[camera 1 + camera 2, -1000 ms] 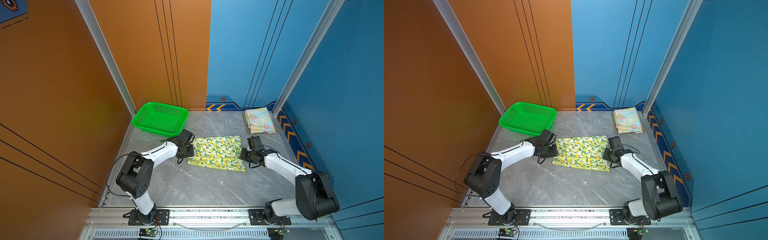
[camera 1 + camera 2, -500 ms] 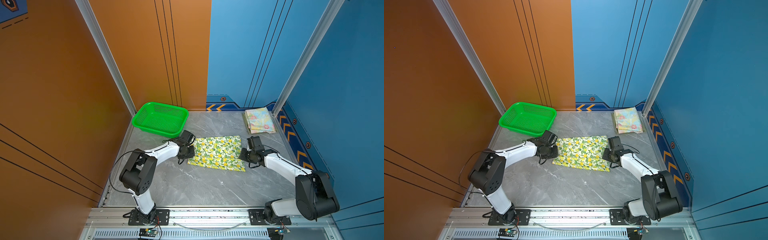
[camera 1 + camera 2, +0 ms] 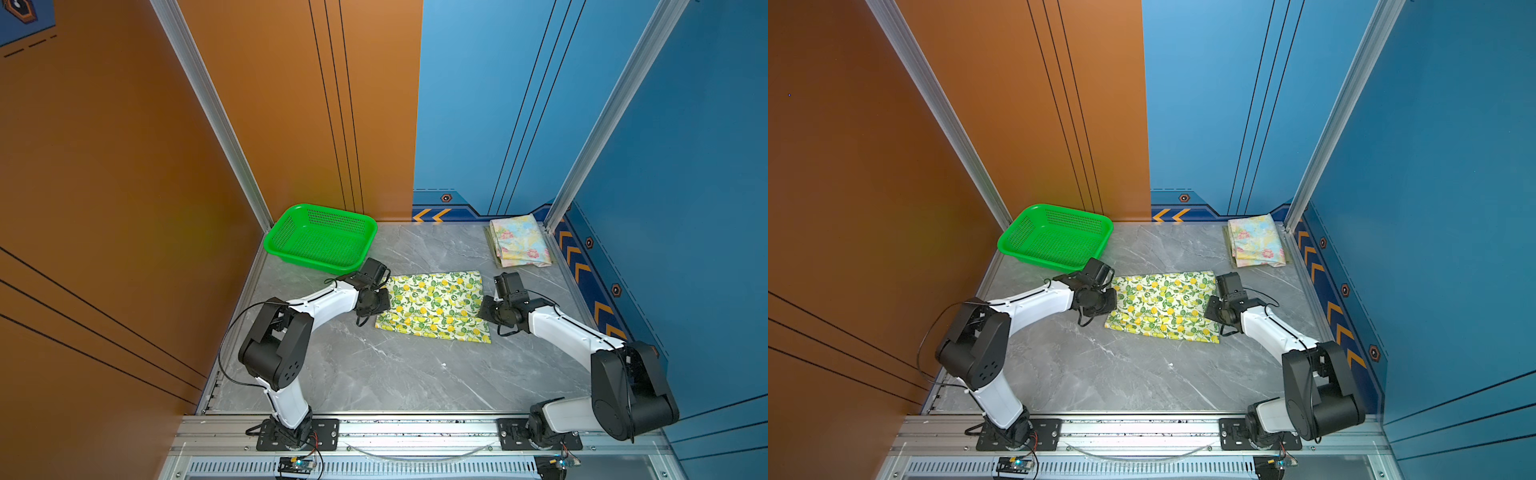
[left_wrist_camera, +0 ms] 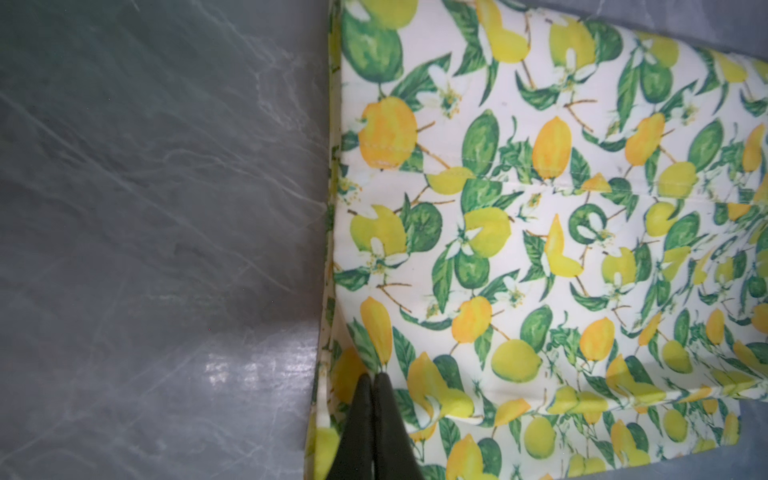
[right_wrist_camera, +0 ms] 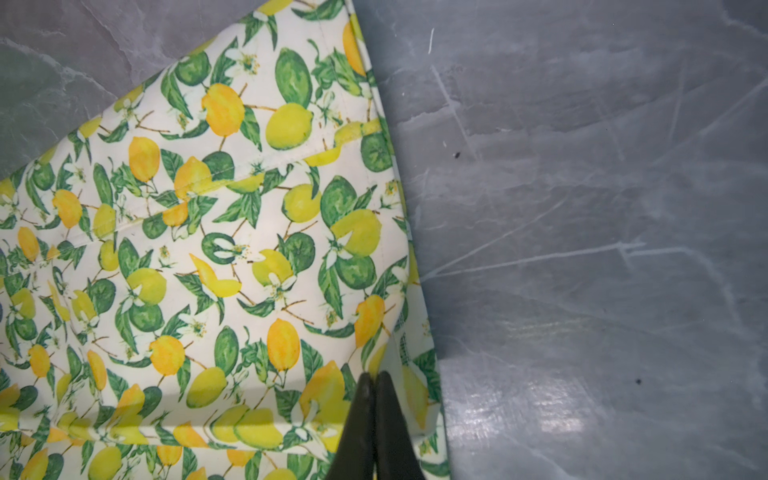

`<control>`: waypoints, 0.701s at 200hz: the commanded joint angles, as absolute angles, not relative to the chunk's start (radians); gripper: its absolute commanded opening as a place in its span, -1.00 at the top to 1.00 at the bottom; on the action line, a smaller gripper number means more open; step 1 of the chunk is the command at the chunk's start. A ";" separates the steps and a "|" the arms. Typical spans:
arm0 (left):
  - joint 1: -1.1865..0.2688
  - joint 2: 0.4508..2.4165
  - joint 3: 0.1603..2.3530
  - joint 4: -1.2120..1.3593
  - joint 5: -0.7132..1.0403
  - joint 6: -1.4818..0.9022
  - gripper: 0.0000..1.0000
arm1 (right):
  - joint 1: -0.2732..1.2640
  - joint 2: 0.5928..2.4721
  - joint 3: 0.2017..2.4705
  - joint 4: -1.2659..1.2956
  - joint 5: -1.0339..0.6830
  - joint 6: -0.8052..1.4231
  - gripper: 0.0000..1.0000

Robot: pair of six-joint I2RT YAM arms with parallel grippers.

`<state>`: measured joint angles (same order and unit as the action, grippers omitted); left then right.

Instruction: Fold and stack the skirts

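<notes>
Lemon skirt lies mid-table, long axis running left to right, its left end pinched by the clenched left gripper and its right end by the clenched right gripper.

No lettering, brand or number is readable anywhere. The only signs are orange chevrons along the foot of the blue wall, with small hexagon marks, possibly badges.

Both arms reach low and inward. Left end effector and right end effector: fingers pressed together.
</notes>
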<state>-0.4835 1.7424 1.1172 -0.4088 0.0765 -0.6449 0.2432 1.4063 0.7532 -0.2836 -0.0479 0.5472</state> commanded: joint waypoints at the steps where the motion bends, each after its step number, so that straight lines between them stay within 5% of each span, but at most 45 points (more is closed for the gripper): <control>1: -0.461 1.692 1.157 -0.436 0.084 -0.626 1.00 | 0.247 1.388 0.801 -0.288 -0.037 0.534 1.00; 140: -0.488 1.517 0.961 -0.389 0.071 -0.664 1.00 | 0.252 1.157 0.695 -0.395 -0.007 0.560 1.00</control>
